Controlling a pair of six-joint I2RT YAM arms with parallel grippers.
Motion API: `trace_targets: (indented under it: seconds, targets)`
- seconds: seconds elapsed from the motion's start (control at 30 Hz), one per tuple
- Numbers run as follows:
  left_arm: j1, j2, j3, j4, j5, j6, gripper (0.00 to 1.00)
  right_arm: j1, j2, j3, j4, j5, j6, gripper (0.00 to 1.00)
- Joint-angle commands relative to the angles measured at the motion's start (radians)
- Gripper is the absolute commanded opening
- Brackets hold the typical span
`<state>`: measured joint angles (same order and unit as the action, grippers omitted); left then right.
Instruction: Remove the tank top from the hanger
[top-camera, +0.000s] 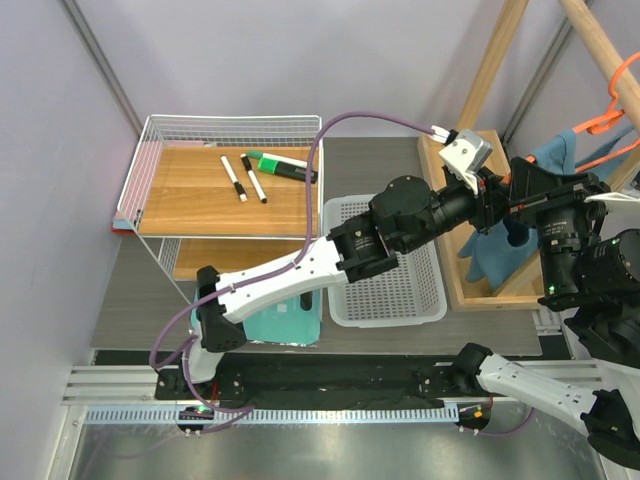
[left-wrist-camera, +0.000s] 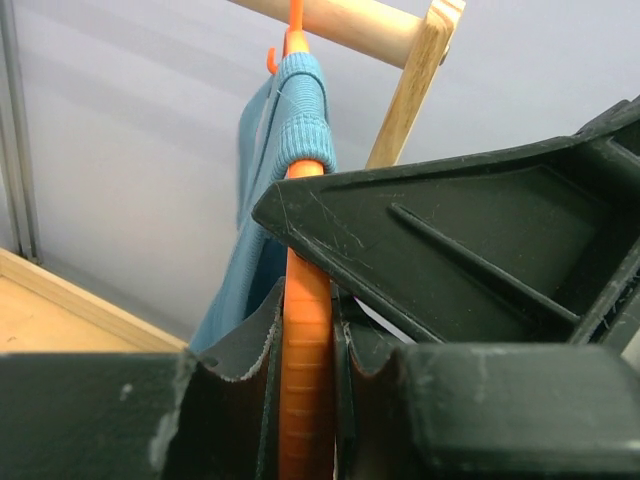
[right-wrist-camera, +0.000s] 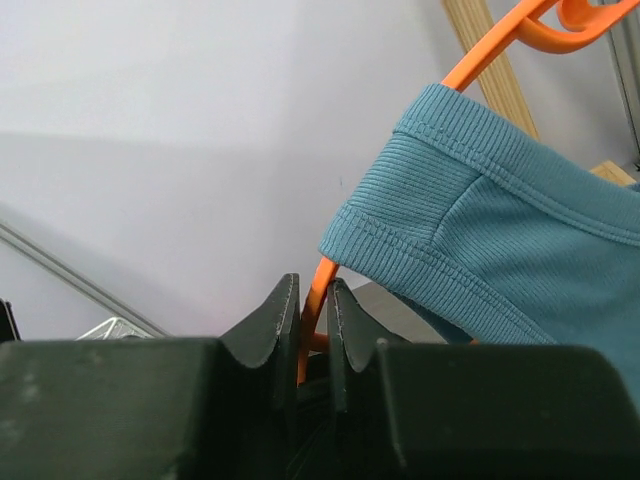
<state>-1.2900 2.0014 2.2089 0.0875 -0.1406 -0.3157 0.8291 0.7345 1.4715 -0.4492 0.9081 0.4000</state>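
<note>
Left tool and right tool both clench the thin orange plastic hanger; opposing pulls could snap it inside the teal ribbed-fabric tank top.

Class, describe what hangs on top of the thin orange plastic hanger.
A ribbed teal-blue fabric tank top drapes over the orange plastic hanger; the hanger's arm beneath its strap is covered.

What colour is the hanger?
The hanger is bright orange, clearest in the left wrist view.
</note>
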Motion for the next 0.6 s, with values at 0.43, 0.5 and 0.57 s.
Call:
trace_targets:
  seconds: [0.43,0.5,0.57]
  targets:
    - [-0.015,-0.137,-0.116,-0.054,0.056,-0.083,0.0,0.004,-0.046,-0.053,0.119,-0.202,0.086,0.01]
    - [-0.019,-0.179,-0.152,-0.049,0.062,-0.095,0.0,0.005,-0.035,-0.06,0.119,-0.247,0.114,0.01]
    - [-0.022,-0.203,-0.201,-0.046,0.062,-0.103,0.0,0.004,-0.026,-0.056,0.119,-0.264,0.122,0.01]
